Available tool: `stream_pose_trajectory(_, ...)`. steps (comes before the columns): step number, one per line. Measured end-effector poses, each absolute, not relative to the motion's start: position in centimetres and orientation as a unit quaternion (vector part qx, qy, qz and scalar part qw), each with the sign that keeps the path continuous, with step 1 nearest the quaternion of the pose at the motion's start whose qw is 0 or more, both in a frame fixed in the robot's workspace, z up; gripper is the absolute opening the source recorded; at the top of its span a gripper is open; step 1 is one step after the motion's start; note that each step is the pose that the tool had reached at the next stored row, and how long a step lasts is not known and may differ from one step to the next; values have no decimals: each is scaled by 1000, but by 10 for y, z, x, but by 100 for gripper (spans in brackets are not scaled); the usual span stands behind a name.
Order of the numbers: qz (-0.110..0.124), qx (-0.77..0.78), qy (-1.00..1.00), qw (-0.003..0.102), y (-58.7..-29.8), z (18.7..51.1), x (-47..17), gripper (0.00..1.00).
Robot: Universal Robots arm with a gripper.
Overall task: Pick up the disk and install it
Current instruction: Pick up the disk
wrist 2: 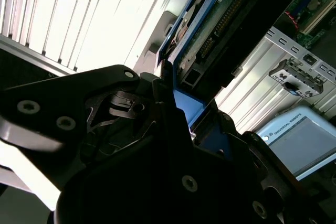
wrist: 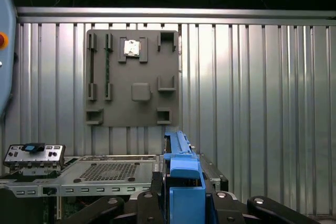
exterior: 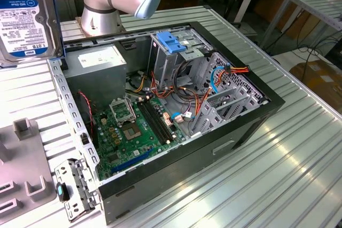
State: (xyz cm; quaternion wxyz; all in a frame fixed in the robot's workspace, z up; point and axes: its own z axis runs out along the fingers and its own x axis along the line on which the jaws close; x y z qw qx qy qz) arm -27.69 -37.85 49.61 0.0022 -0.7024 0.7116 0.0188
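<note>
The disk (exterior: pixel 26 17), outside the open case (exterior: pixel 176 105) at the exterior view's left, is held aloft. My gripper (wrist: pixel 184 198) is clenched on one end, a blue rail (wrist: pixel 181 156) between the jaws. I judge the disk rigid, dense, smooth-skinned and shock-sensitive. It is best held firmly and squarely, clear of its connectors.

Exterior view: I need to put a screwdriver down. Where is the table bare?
The ribbed table is bare on the exterior view's right of the open case and along its near side. The exterior view's left is crowded: grey fixture plate, bracket, and the disk above.
</note>
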Motion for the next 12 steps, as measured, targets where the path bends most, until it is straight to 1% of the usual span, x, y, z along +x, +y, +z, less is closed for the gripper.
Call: stream_pose_trajectory(12,20,-702,712,1,-379,496,-256,37)
